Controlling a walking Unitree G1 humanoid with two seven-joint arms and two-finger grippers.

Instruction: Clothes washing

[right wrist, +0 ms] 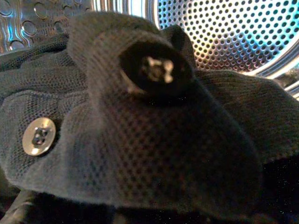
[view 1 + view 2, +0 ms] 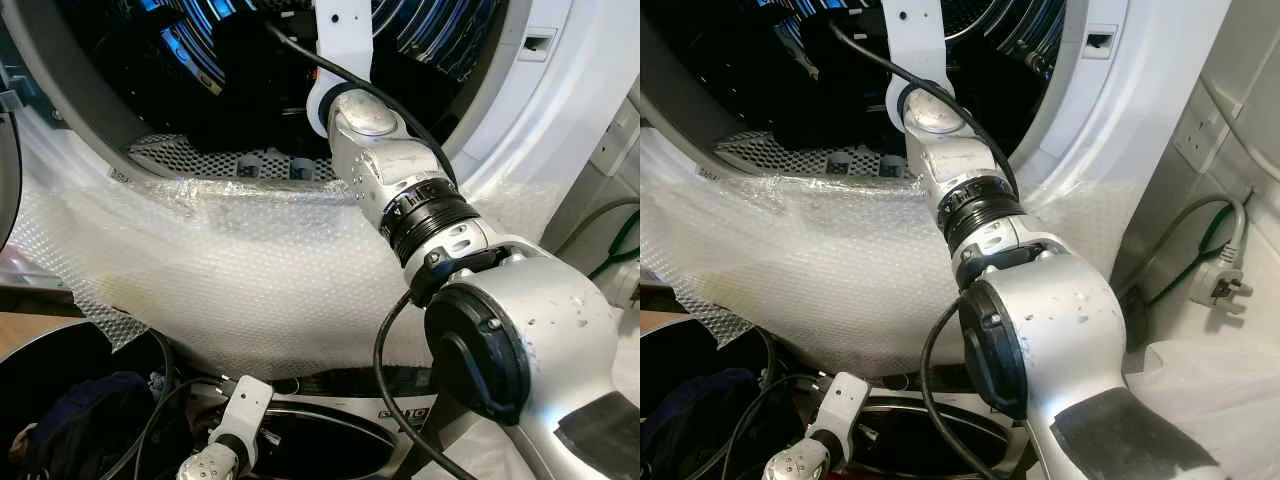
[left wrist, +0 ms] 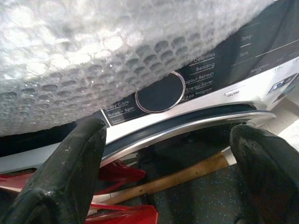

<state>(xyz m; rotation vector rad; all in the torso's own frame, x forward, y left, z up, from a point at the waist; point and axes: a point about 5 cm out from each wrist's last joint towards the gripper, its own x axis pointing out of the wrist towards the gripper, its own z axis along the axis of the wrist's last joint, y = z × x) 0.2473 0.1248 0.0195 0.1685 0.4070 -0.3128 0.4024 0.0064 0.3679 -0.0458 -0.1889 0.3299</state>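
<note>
While the right arm (image 2: 400,190) reaches up into the washing machine drum (image 1: 224,32), its tool's state cannot be told; dark mesh clothing (image 1: 140,140) lies inside. Low in frame, the left tool (image 3: 170,163) is spread below the control dial (image 3: 160,92) and bubble wrap (image 2: 250,270).

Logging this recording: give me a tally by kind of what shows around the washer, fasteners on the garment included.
Washing machine: 1
Bubble wrap sheet: 1
Dark mesh garment: 1
Buttons on it: 2
Wall plug: 1
Robot arms, right and left: 2
Total: 8
</note>
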